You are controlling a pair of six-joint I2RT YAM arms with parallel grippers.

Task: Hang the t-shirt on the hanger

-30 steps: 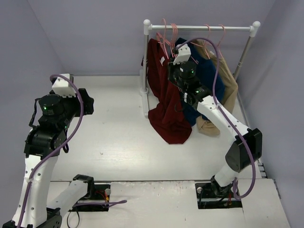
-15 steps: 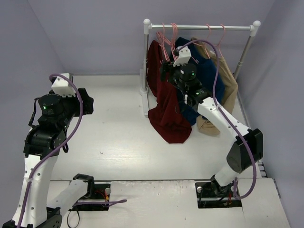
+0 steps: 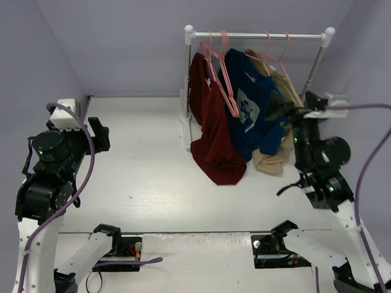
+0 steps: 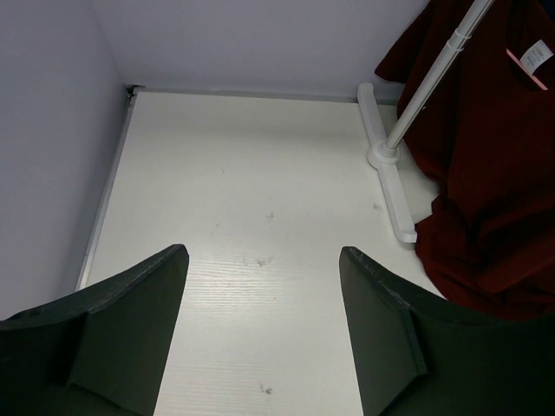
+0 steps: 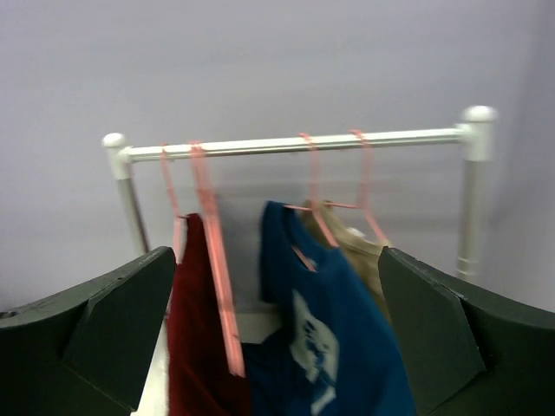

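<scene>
T-shirt (image 3: 211, 131) hangs on hanger (image 3: 211, 58) at left end of rack (image 3: 256, 35), beside navy shirt (image 3: 250, 116). R gripper (image 5: 276, 256) wide open, well clear of rack. L gripper (image 4: 263, 256) open over table (image 3: 140, 159), nothing held.

Light was even & soft, w/ faint shadows on the table (image 3: 153, 171). Right wrist view was blurred, esp. the rail (image 5: 251, 146); other views were sharp.
</scene>
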